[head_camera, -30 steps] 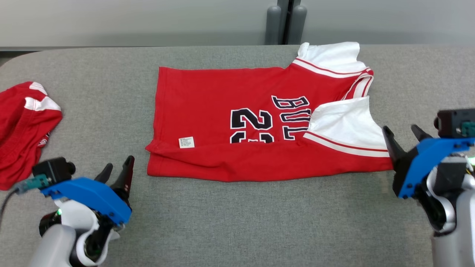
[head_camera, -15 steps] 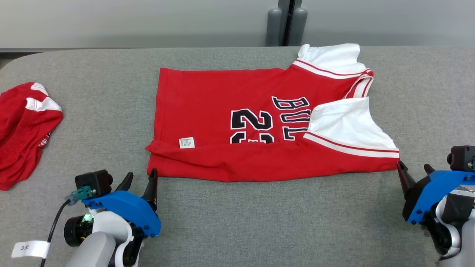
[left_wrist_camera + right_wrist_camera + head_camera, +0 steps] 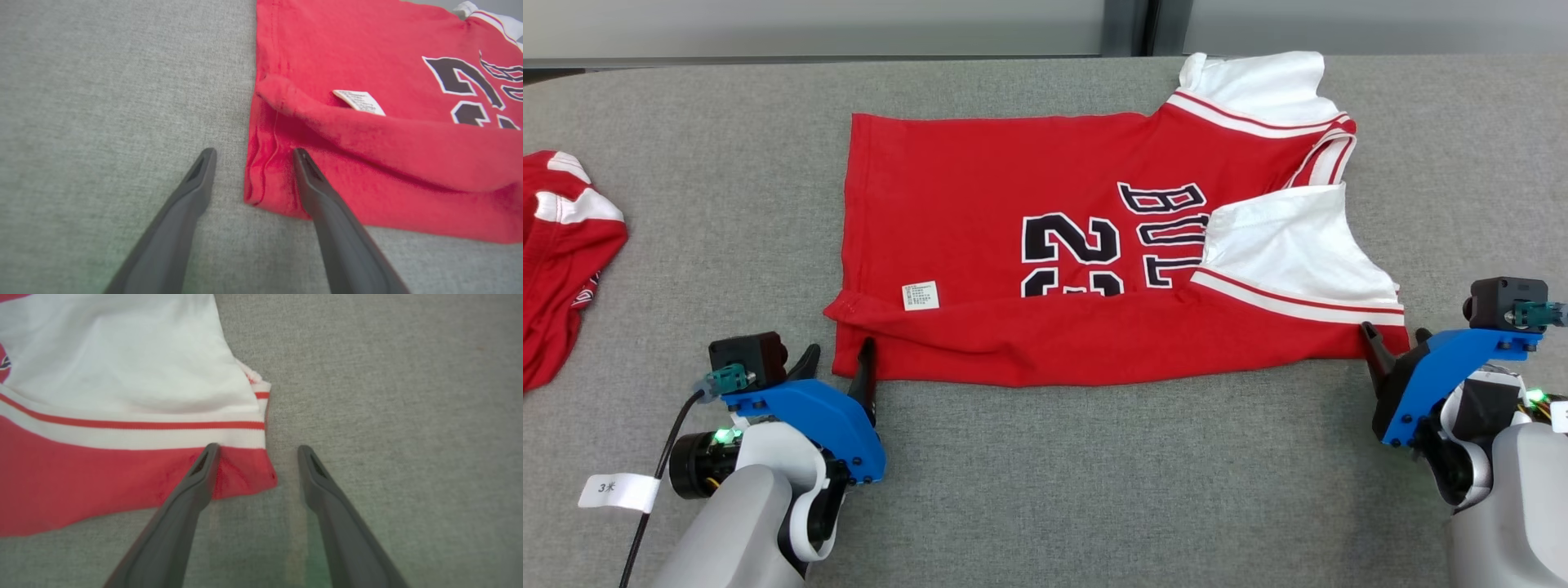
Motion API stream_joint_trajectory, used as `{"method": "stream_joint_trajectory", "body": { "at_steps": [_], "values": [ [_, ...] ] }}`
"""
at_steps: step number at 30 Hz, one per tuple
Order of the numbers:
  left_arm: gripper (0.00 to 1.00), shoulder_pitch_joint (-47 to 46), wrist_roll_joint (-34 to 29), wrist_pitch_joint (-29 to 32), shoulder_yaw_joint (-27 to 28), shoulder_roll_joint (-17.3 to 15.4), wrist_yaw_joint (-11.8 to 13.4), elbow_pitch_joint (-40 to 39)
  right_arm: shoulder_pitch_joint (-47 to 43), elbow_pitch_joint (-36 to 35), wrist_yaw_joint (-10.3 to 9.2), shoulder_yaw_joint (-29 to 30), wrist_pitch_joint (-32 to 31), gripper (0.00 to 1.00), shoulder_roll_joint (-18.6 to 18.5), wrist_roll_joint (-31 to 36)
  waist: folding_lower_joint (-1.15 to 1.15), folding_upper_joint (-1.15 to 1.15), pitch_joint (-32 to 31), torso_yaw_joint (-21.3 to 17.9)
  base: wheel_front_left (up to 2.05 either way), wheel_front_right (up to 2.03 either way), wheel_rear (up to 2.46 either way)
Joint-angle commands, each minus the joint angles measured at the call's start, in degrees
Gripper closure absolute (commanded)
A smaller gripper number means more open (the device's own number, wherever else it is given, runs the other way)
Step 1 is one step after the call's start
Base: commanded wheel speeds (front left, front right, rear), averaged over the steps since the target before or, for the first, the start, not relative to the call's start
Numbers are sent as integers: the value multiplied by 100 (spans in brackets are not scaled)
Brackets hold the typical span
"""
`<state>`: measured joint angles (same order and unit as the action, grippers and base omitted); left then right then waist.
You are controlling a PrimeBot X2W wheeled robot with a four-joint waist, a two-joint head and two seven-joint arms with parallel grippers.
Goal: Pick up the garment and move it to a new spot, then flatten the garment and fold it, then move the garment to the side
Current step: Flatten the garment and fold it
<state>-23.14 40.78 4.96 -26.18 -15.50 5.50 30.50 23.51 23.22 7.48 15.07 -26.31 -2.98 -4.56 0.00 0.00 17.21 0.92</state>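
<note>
Both pincers are spread wide with nothing gripped. The left pincer [image 3: 840,349] straddles the near left hem corner of the jersey [image 3: 1013,188], one finger over cloth and one over bare table [image 3: 1094,490]. The right pincer [image 3: 1393,331] does the same at the near right corner. My worry is that the near edge is doubled over, so closing could catch just the top layer or slip off the corner and drag the fold crooked. The jersey lies mid-table, partly folded.
</note>
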Motion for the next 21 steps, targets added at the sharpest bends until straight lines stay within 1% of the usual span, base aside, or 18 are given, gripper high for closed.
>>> {"method": "stream_joint_trajectory", "body": {
  "at_steps": [1,2,3,4,5,6,7,9,13,16,21],
  "values": [
    [0,33,-6,89,-78,52,-32,124,10,106,3,-40,-24,0,16,19,0,0,13,10,0,0,0],
    [0,21,-7,114,-111,76,-59,194,26,180,3,-84,-42,0,20,16,0,0,20,18,0,0,0],
    [0,10,5,165,-156,111,-103,269,41,223,4,-110,-33,18,22,27,0,0,23,25,0,0,0],
    [16,1,10,243,-217,139,-149,351,51,259,4,-122,-14,56,25,24,0,0,22,30,0,0,0],
    [43,6,6,307,-276,167,-193,431,61,286,4,-140,-8,77,28,11,0,0,17,34,0,0,0],
    [75,21,18,366,-327,204,-243,499,68,301,4,-152,12,92,27,5,0,0,10,36,0,0,0],
    [100,44,48,446,-380,242,-295,577,72,299,3,-164,23,100,26,-3,0,0,-1,34,0,0,0],
    [100,86,123,435,-384,304,-372,660,52,270,2,-182,51,100,10,-41,0,0,-31,25,0,0,0],
    [100,116,264,107,-181,324,-406,637,-38,33,2,-107,154,100,3,-115,0,0,-125,21,0,0,0],
    [100,210,316,-93,-59,232,-387,481,-227,-239,2,-43,154,100,3,-188,0,0,-245,33,0,0,0],
    [100,617,366,-97,6,-46,-338,20,-802,-938,2,13,-39,100,2,-348,0,0,-465,75,0,0,0]
  ]
}}
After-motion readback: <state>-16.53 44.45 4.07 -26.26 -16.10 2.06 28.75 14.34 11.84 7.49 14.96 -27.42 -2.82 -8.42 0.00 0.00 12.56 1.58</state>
